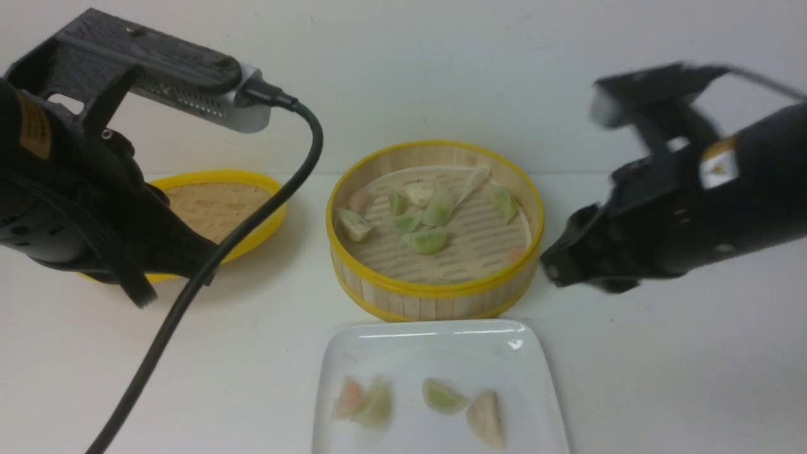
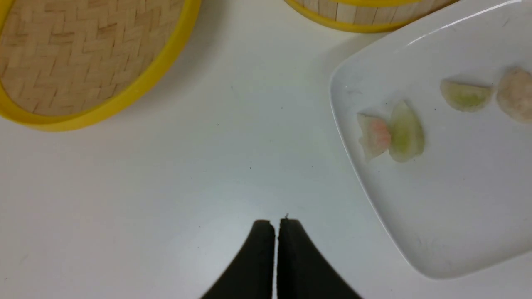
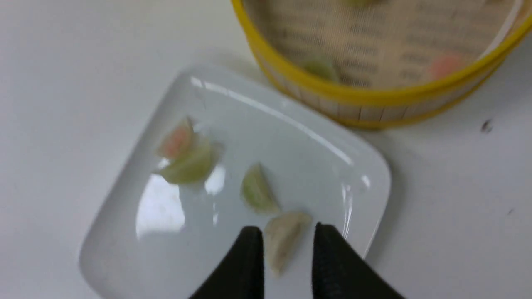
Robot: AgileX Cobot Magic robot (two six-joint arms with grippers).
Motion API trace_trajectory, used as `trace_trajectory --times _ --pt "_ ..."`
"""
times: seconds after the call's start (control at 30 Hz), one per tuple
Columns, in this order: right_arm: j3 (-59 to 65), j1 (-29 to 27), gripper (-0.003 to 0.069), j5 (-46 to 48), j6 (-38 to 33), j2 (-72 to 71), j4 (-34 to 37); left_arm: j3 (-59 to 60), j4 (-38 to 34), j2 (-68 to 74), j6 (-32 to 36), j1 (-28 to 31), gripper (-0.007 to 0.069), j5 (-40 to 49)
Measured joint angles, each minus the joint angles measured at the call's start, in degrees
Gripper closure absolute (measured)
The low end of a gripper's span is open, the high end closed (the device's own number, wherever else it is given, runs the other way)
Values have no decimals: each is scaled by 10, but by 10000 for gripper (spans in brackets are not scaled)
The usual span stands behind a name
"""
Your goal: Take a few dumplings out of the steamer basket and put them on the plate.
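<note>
**A:** Where are the dumplings?

**B:** Four lie on the plate, bottom centre of the front view. A pinkish-orange dumpling touches a pale green dumpling on the plate's left part. A second green dumpling sits near the middle, with a cream dumpling just beside it to the right.

**A:** And the others?

**B:** They are in the steamer basket, mid-frame, just above the plate. Most of them, green and cream, are gathered left of centre on its slatted floor. One green piece lies near the upper right wall, and a pinkish piece lies against the lower right wall.

**A:** What is the right gripper doing?

**B:** It shows blurred at the right of the frame, its tip level with the basket's right rim. In its own wrist view the two fingers stand apart with a clear gap. The cream dumpling shows through that gap, lying on the plate. The gripper holds nothing.

**A:** The left one?

**B:** The left gripper has its fingers pressed together with nothing between them, over the bare white table. In the front view it fills the left side, partly covering the woven lid, which lies flat at middle left. A black cable runs from the arm's camera down to the lower left edge.
</note>
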Motion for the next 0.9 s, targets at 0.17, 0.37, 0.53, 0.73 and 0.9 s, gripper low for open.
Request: trace_trajectory --times 0.17,0.37,0.53,0.73,0.9 --pt "88 0 662 -88 42 -214 -62 0 -3 0 0 0 631 0" --pt "249 0 671 -193 129 -527 -178 0 -4 0 0 0 631 0" --pt "331 0 671 -184 235 -688 -273 0 -11 0 0 0 631 0" --pt "347 1 671 -169 239 -691 -279 1 -24 -1 0 -1 631 0" --pt "347 3 671 -184 239 -691 -279 7 -33 -19 0 -1 631 0"
